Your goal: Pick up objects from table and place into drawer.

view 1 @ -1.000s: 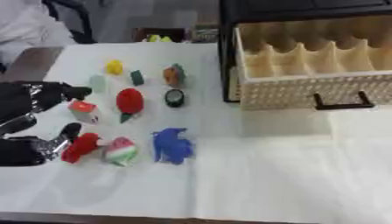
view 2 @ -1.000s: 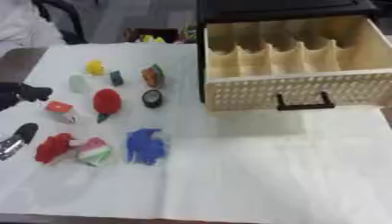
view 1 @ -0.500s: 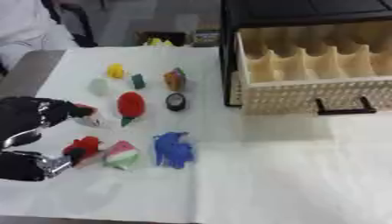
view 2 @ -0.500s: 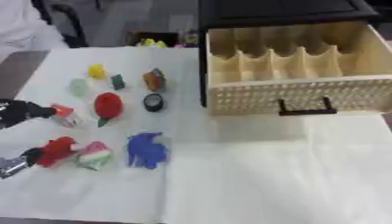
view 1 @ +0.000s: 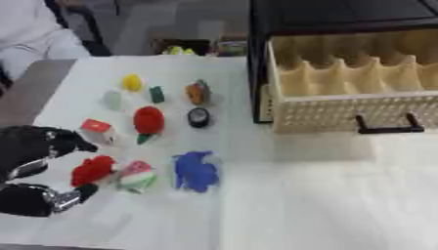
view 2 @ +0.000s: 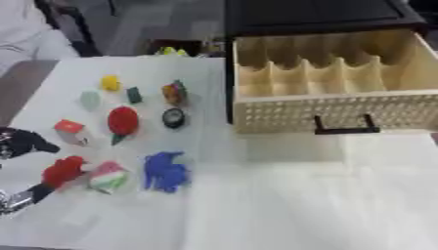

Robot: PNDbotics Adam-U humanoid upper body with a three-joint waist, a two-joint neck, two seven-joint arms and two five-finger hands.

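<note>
Fingers of the left hand (view 1: 34, 161) (spread) flank the red object (view 1: 92, 169).

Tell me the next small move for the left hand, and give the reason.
Probably lower the open left hand further towards the red fuzzy toy. Its fingers curve above the toy and the thumb reaches in below, but nothing is held yet. The drawer already stands open with bare compartments, so a grasp seems to be the only thing missing before a lift.

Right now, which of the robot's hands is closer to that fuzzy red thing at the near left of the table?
The left hand: its fingers reach around the fuzzy red thing from the left. The right hand shows in neither view.
</note>
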